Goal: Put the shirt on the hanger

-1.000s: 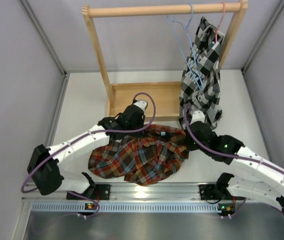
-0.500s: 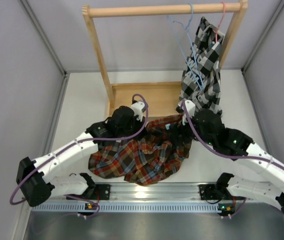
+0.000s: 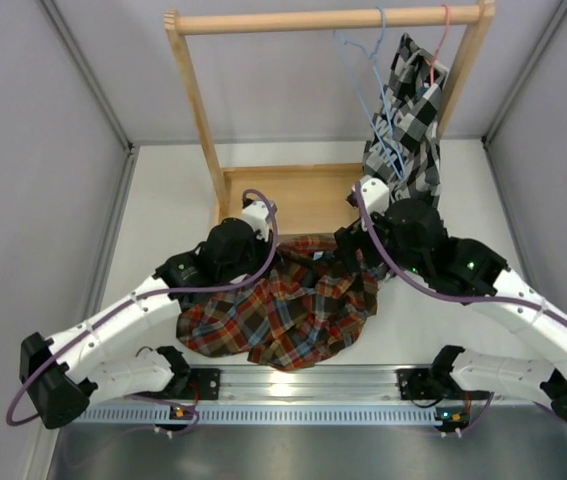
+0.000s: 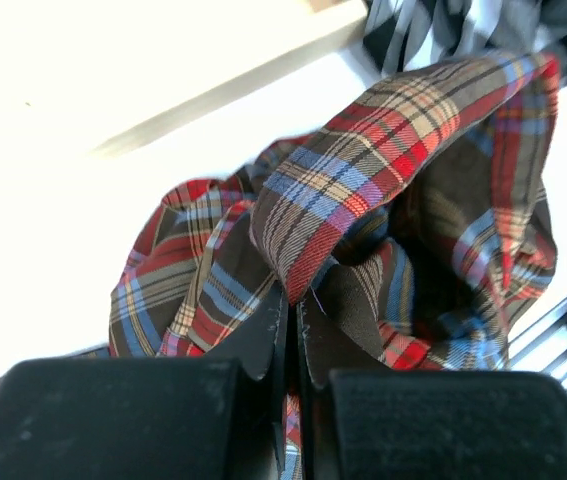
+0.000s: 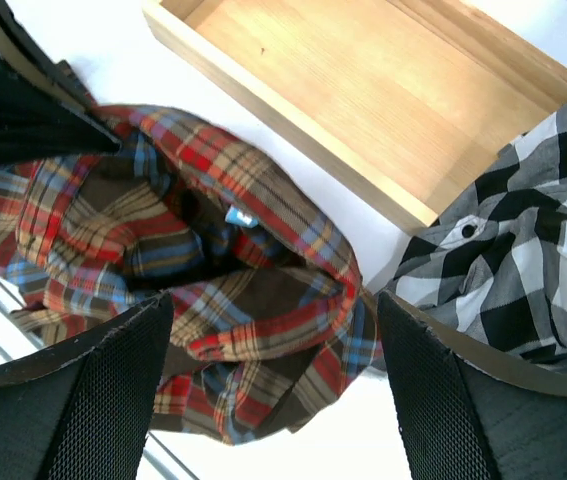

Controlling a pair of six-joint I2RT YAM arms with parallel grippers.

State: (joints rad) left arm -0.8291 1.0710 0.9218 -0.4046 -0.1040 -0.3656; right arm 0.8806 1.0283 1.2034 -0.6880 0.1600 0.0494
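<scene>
My left gripper (image 4: 291, 300) is clenched on a fold of the soft red-orange-green-blue plaid shirt (image 3: 283, 310), which is heaped on the white table (image 3: 163, 200). My right gripper (image 5: 273, 300) is spread wide and empty just above it. The thin light-blue wire hanger (image 3: 381, 38) hangs on the wooden rod (image 3: 293, 20), beyond the shirt and to its right. My right arm is nearer.

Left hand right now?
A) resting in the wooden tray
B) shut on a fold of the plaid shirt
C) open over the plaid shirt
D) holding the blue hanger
B: the left wrist view shows the left hand with its fingers pressed together on a raised fold of the plaid shirt.
</scene>
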